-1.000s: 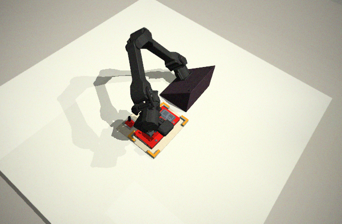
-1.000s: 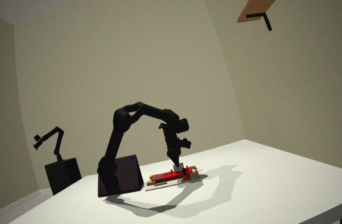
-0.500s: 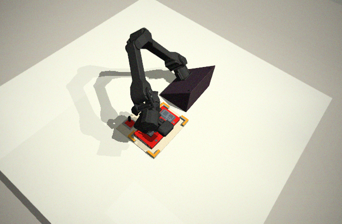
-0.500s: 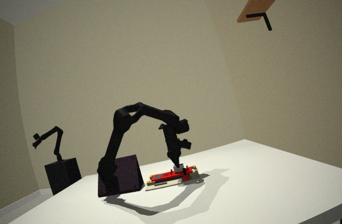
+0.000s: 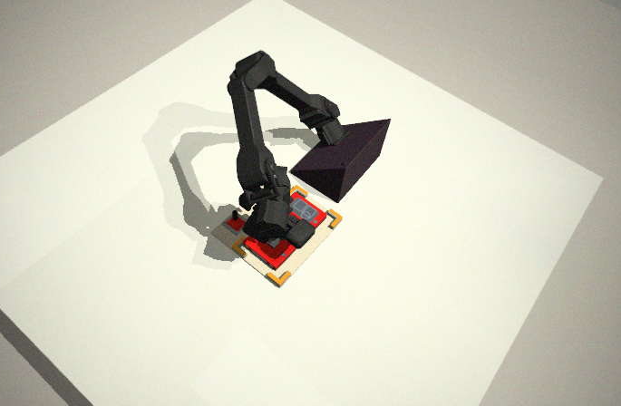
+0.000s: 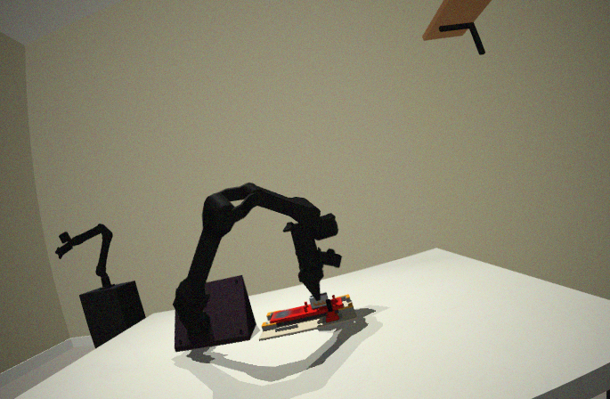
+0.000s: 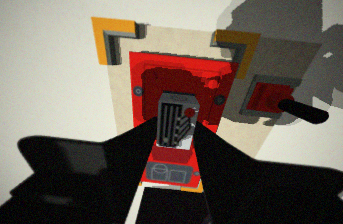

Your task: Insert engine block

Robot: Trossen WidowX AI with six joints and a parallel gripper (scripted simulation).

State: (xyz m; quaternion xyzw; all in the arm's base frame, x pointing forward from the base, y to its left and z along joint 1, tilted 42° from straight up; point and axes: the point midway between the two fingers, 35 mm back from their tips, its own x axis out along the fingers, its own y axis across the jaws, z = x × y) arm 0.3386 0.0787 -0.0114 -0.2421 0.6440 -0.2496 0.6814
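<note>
The grey engine block (image 7: 177, 120) (image 6: 318, 300) is between the fingertips, with dark ribs and a small red round mark on its top. My gripper (image 7: 175, 122) (image 6: 317, 297) is shut on it and points down. The block is over the middle of the red car body (image 7: 146, 62) (image 5: 275, 262) (image 6: 286, 313). In the exterior view its upper part stands above the body's top. The opening, the rib and the slot side are hidden under the block and fingers, so I cannot tell how deep it sits. In the top view the arm hides most of the block.
The car body lies on a beige board (image 7: 117, 95) (image 5: 301, 254) with orange corner brackets (image 7: 114, 26) (image 5: 333, 218). A red piece with an upright black peg (image 7: 303, 111) (image 5: 235, 215) stands at the board's side, close to the fingers. The dark arm base (image 5: 363, 148) (image 6: 230, 310) stands beyond the board.
</note>
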